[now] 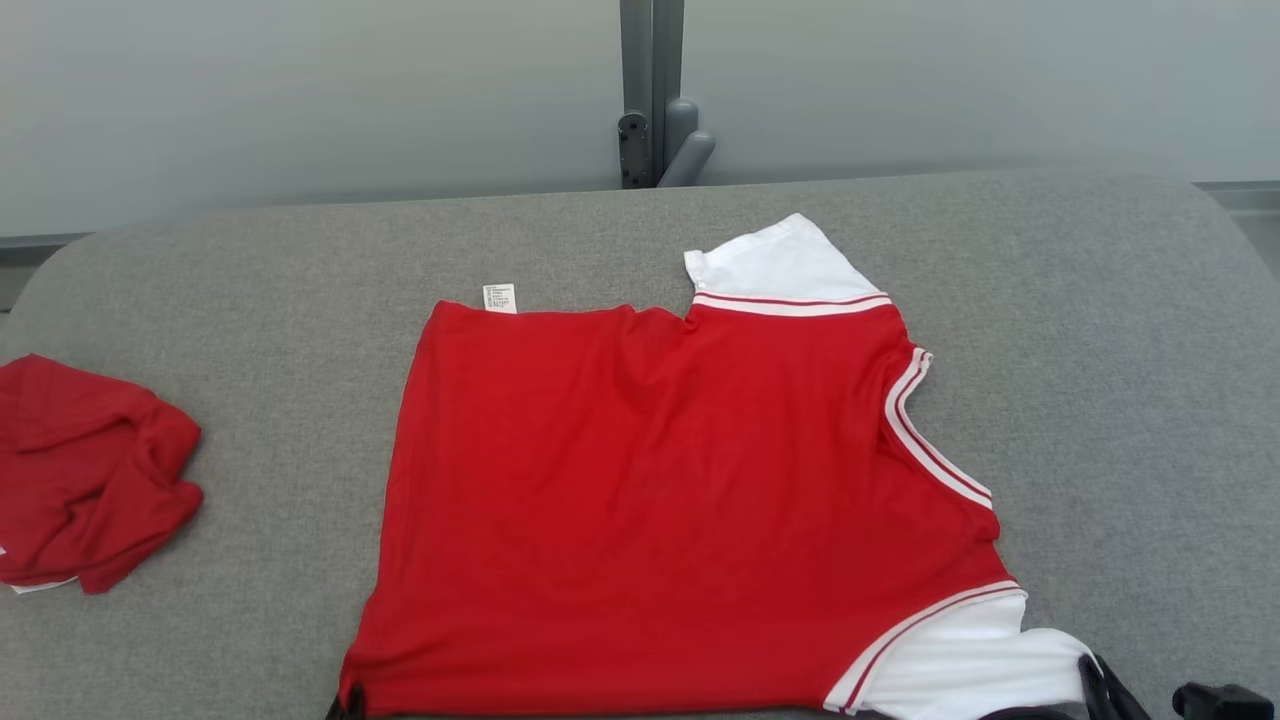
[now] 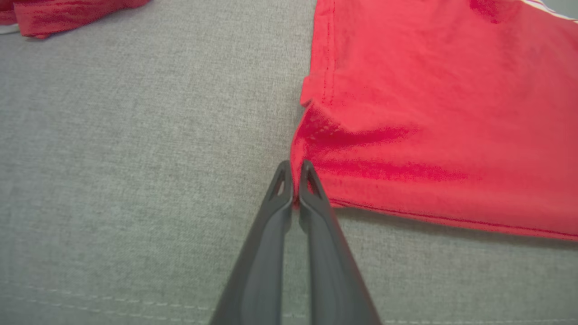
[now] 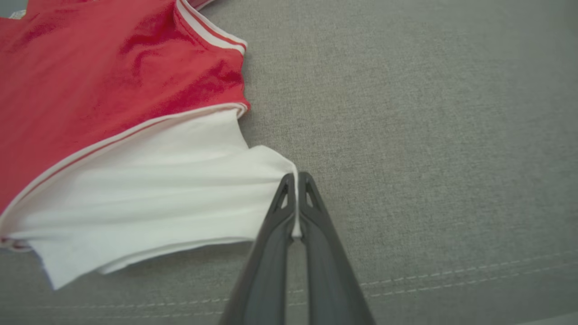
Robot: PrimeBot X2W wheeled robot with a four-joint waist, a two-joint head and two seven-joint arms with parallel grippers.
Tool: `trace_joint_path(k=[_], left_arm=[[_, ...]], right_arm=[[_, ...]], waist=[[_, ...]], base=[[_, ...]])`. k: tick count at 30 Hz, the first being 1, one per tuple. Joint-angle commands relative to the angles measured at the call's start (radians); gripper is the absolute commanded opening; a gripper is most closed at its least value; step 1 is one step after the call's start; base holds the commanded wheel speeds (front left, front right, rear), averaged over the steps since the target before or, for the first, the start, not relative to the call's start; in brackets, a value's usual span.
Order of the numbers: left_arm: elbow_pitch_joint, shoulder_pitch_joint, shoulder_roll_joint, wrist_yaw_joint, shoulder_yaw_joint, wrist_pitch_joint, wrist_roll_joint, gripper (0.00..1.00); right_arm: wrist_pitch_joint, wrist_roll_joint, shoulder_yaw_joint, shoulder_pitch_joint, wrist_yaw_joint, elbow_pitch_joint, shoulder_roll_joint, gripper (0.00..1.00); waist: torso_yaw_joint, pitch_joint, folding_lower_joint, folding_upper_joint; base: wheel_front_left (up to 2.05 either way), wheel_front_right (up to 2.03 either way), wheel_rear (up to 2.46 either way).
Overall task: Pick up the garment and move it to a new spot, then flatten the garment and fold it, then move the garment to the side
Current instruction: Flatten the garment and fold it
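The garment (image 1: 650,500), a red shirt with white sleeves and striped trim, lies spread on the grey padded bench (image 1: 250,300) between the two sets of jaws. Its long axis runs from the left jaws toward the right jaws, hem at the left jaws' end, neckline (image 1: 930,440) and sleeves at the right jaws' end. The left jaws are pressed together at the near hem corner. In the left wrist view their dark fingers (image 2: 266,253) meet at that corner with what looks like a sliver of red cloth between the tips, though the spot is small and hard to read. From there the garment (image 2: 451,113) spreads away ahead and to the right of those tips. The right jaws pinch the edge of the near white sleeve (image 3: 158,194). The right wrist view shows white cloth caught between the fingers (image 3: 266,262), with the red body (image 3: 90,90) ahead and to the left of the tips. The head view gives what the wrist views lack: the whole outline, the far white sleeve (image 1: 780,265) and a small white label (image 1: 499,298) on the edge farthest from both jaws. A second, crumpled red cloth (image 1: 90,470) lies well apart beyond the left jaws' outer side, and its edge shows in the left wrist view (image 2: 67,13).
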Motion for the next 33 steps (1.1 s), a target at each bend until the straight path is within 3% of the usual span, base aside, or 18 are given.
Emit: trace_joint_path(k=[1,10,22,33], left_arm=[[-0.047,-0.008,0.009,0.002,-0.004,0.000,-0.015,0.00],[-0.212,-0.135,0.008,-0.003,-0.078,0.000,-0.009,0.00],[-0.162,-0.334,0.008,-0.003,-0.075,0.000,0.011,0.00],[-0.141,-0.430,0.008,0.024,-0.076,0.000,0.023,0.00]], right_arm=[[-0.002,0.006,-0.008,-0.027,-0.003,-0.048,0.000,0.00],[-0.002,0.018,0.022,-0.168,-0.003,-0.177,-0.011,0.00],[-0.002,-0.023,0.027,-0.448,-0.003,-0.092,-0.039,0.00],[-0.002,-0.050,0.008,-0.563,-0.003,-0.031,-0.052,0.00]], waist=[[-0.004,0.013,0.0001,0.0003],[0.002,0.082,0.0001,0.0003],[0.009,0.212,0.0001,0.0003],[0.034,0.282,0.0001,0.0003]], base=[[0.00,0.00,0.00],[0.00,0.00,0.00],[0.00,0.00,0.00],[0.00,0.00,0.00]])
